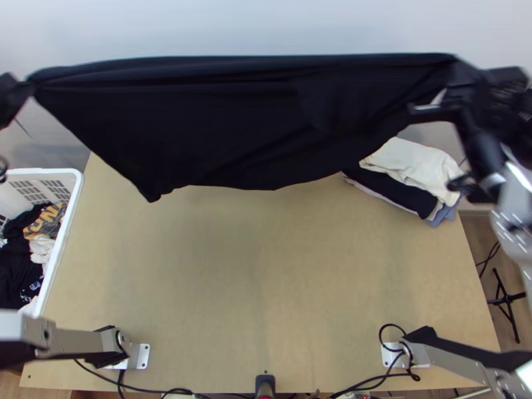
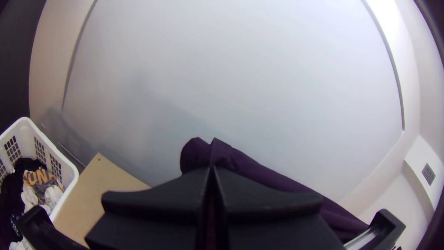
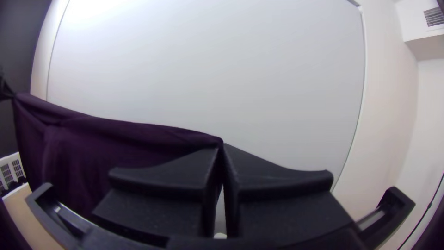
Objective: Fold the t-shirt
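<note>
The black t-shirt [image 1: 233, 126] hangs in the air, stretched between the two grippers, and in the top view it covers the far edge of the table [image 1: 259, 279]. The left gripper [image 1: 25, 86] is at the far left, and the right gripper [image 1: 459, 78] is at the far right, so each has one upper end of the shirt.

In the left wrist view, the fingers of the left gripper [image 2: 212, 170] are pressed together on the cloth, and a small bunched part stands out past their tips. In the right wrist view, the right gripper [image 3: 223, 149] pinches the other upper corner just at the tips. From there the top edge runs with a slight sag toward the left gripper, with some folds below it. The lower edge is uneven and hangs lowest at its left end.

At the left side of the table is the white basket [image 1: 74, 199], with dark, white and orange-marked clothes [image 1: 20, 263] inside. Near the far right corner lies a pile of folded clothes [image 1: 415, 166], white on top, partly behind the shirt in the top view. Between basket and pile, the wooden surface spreads wide toward the arms' bases, where cables [image 1: 149, 388] run along the near edge.
</note>
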Action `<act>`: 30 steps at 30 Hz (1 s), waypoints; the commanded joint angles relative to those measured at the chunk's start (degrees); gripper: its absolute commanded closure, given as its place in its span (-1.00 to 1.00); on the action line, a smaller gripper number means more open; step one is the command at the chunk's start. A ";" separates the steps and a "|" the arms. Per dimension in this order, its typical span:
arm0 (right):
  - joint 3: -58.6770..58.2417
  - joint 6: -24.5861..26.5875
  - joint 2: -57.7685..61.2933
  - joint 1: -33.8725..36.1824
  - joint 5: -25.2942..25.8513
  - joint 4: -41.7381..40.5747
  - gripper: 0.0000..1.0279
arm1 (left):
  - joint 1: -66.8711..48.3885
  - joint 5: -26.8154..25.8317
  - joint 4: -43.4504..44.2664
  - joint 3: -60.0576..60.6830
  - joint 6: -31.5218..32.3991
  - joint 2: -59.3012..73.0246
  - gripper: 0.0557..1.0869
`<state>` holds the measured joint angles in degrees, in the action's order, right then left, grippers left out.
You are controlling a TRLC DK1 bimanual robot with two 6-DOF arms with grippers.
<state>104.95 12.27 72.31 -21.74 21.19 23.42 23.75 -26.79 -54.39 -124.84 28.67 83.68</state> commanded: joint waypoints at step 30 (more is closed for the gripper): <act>-59.51 -22.91 -34.52 -3.75 -7.22 6.20 0.95 | -7.14 1.56 19.59 75.18 -10.65 -6.34 0.92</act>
<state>54.30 -9.67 36.21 -26.85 16.08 35.92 18.87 -27.16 -43.40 -55.24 21.85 57.76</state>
